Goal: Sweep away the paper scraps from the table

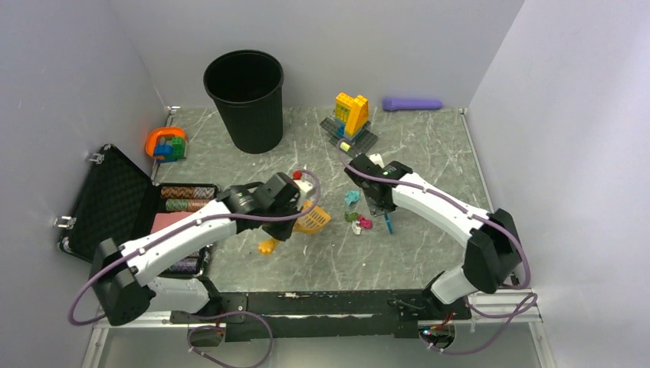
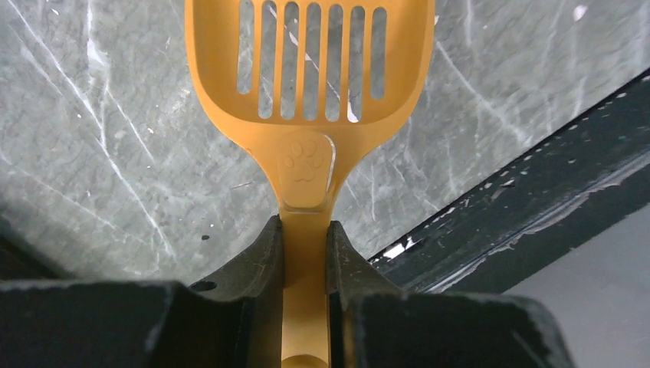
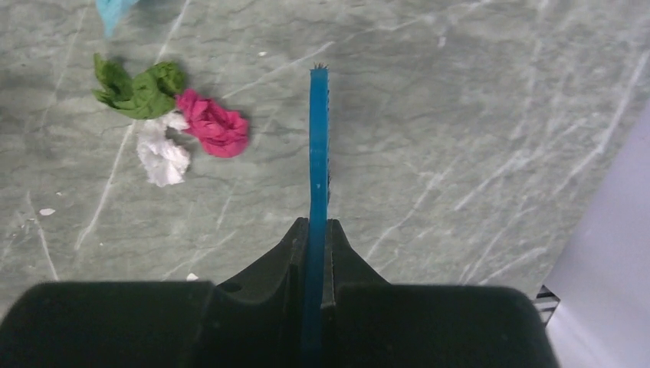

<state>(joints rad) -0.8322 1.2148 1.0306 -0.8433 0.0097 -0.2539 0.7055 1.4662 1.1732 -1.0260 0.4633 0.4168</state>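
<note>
Top external: paper scraps (image 1: 357,221) are lying clustered mid-table (image 1: 429,253), well off every edge, between orange scoop (image 1: 313,220) and thin blue tool (image 1: 389,223). The sweeping looks hardly begun.
Left wrist: left gripper (image 2: 305,230) is clamping the scoop's handle, and the scoop is carrying nothing.
Right wrist: right gripper (image 3: 316,234) is pinching the blue tool, with the scraps lying near its tip, untouched.

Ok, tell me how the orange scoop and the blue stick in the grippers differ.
The orange scoop is wide, with a slotted bowl; the blue stick shows as a thin, plain strip. In the top view the scoop sits left of the paper scraps, the stick right of them. Shared: each is clamped in a gripper, the scoop in the left gripper, the stick in the right gripper.
</note>
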